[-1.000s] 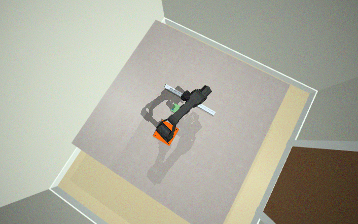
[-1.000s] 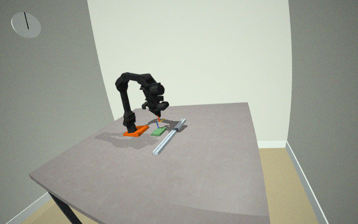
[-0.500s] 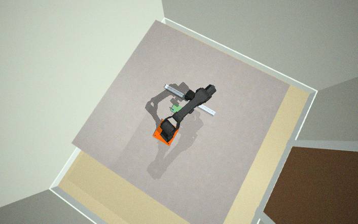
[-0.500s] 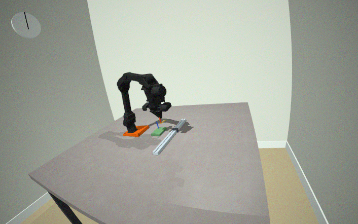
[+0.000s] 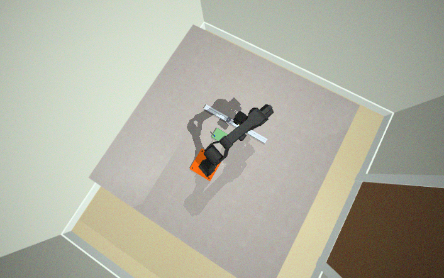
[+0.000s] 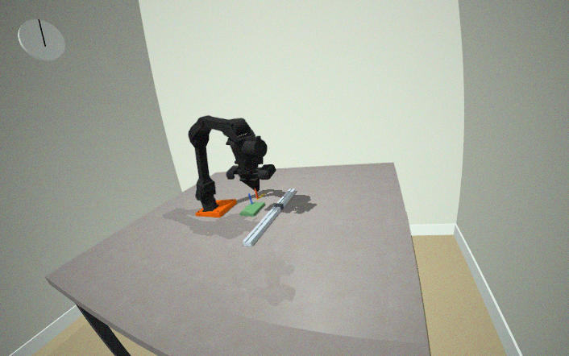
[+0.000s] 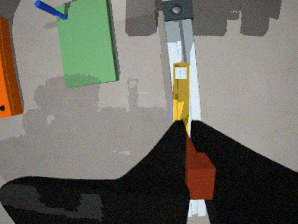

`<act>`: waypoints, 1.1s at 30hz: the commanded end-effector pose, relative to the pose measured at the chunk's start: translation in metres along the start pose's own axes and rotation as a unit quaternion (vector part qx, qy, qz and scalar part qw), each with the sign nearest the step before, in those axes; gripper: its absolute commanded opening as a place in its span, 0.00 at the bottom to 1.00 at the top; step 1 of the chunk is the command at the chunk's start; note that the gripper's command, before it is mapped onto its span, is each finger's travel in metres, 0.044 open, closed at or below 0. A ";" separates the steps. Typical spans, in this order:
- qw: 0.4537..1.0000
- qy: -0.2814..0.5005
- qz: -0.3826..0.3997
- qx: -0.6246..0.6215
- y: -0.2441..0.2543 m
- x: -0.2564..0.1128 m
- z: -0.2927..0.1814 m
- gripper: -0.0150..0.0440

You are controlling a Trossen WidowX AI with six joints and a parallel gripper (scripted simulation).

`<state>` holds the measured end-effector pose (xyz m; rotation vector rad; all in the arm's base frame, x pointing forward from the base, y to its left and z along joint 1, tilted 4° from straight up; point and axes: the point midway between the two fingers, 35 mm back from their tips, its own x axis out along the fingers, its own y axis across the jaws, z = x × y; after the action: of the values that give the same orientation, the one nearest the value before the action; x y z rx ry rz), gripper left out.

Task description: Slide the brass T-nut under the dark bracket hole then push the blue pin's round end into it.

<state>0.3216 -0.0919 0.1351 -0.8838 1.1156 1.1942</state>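
Black tool (image 6: 256,190) (image 7: 185,127) pinching the orange handle (image 6: 256,193) (image 7: 200,175), brass T-nut (image 6: 262,196) (image 7: 180,97) raised off the worktop (image 6: 335,268), short of the dark bracket (image 5: 228,119) (image 6: 278,205) (image 7: 178,10). Nut picked up; slotting and sliding remain. Blue pin (image 5: 214,135) (image 6: 250,198) (image 7: 51,10) waits, bracket's tray side.

Plain room, exact type can't tell. Pale walls with white baseboards (image 5: 294,68) (image 6: 432,229), tan floor (image 5: 157,242) (image 6: 445,268), round wall clock (image 6: 41,39), brown panel or patch at one side (image 5: 393,226). One big grey-topped bench (image 5: 278,98) (image 6: 335,251) on dark legs, with a black robot arm (image 5: 244,129) (image 6: 202,159) and aluminum rail (image 5: 257,136) (image 6: 262,226) (image 7: 195,100). Reads as a small lab or test room.
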 end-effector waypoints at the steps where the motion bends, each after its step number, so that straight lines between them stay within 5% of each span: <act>1: 1.000 0.001 0.004 -0.010 -0.005 0.001 -0.006 0.00; 33: 0.998 -0.006 -0.007 -0.054 -0.022 0.004 -0.027 0.00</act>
<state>0.3396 -0.1214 0.1266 -0.9682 1.0502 1.2535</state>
